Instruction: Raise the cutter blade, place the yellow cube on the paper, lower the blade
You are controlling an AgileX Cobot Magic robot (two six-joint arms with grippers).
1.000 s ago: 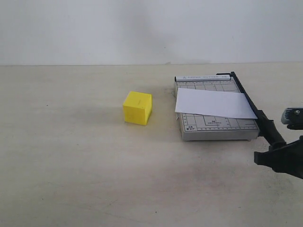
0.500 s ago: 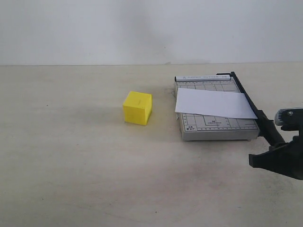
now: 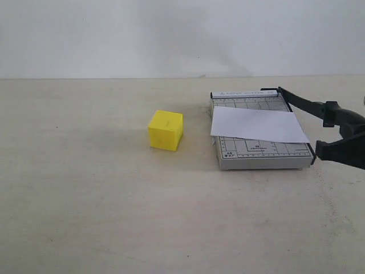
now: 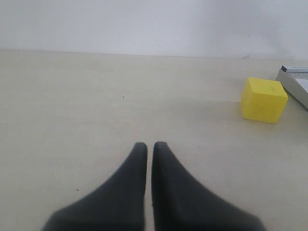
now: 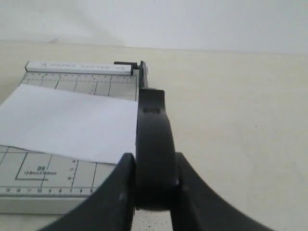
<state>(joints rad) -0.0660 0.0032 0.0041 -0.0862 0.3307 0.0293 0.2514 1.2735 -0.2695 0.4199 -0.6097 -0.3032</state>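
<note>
We take the scene from the biggest thing down. One pale table (image 3: 85,217) fills the lower two thirds of the exterior view. On it, right of centre, sits one grey gridded board (image 3: 263,153), and one sheet of paper (image 3: 256,125) lies slightly askew across the board's middle. We judge the sheet limp and very light, so it is likely to slide if nudged, and nothing should grip it.

One cutter blade (image 3: 305,104) runs from its hinge at the board's upper right corner out toward the right edge of the frame. Its handle end is lifted clear of the board. We judge it stiff and free to swing only about that hinge, so the thick rounded handle is the place to hold it, since that gives the most leverage and keeps clear of the cutting edge.

One yellow cube (image 3: 166,130) rests on the table left of the board, near it but apart. It looks rigid and probably light, and its plain faces may be slick. We would pinch it squarely across two opposite sides.

There are two claws. The right gripper (image 5: 154,168) is clamped around the blade's handle. The left gripper (image 4: 149,147) is closed on nothing, with its fingers pressed together, well apart from the cube.
</note>
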